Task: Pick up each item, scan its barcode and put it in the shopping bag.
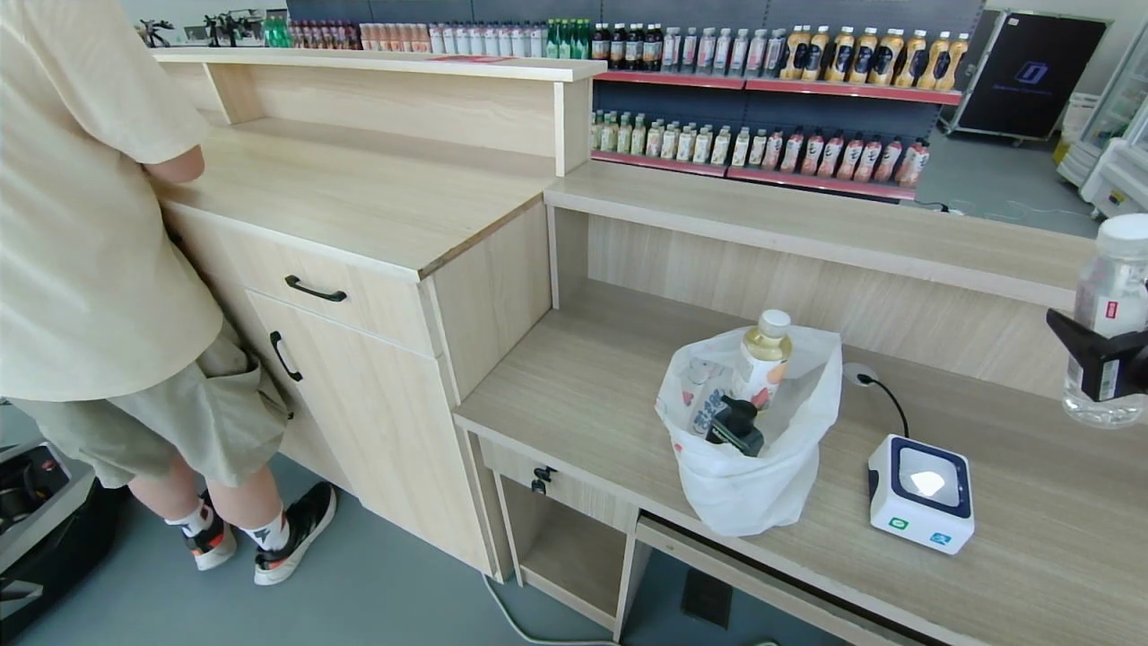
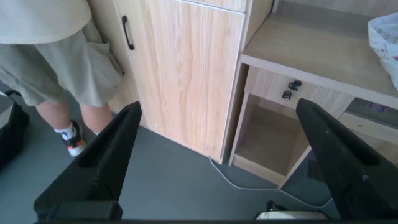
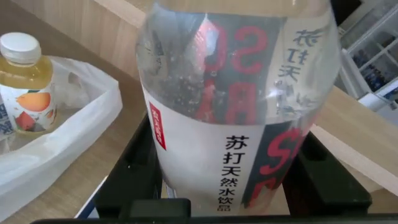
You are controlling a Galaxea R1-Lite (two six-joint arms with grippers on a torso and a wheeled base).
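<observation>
A long pale wooden counter (image 1: 1031,538) is running across the head view, with a taller cabinet section standing at its left end; behind it, red shelves of drinks (image 1: 762,99) are lining the wall. A white plastic shopping bag (image 1: 753,484) is sitting open near the counter's front edge; a juice bottle (image 1: 764,359) with a white cap is standing upright inside it, with a pale packet (image 1: 700,390) and a dark object (image 1: 737,423), too unclear to identify, lying beside it. A white cube scanner (image 1: 921,492) with a glowing top is sitting just beside the bag, on the robot's right of it; a black cable (image 1: 892,399) is trailing from behind it across the counter. The right gripper (image 1: 1108,363) is clamping a clear soda water bottle (image 1: 1112,296) upright around its lower body, holding it above the counter, to the right of the scanner and well apart from the bag. The left gripper (image 2: 217,106) is held up in front of the counter, pointing nearly level toward the cabinet, its fingers spread wide and gripping nothing.
</observation>
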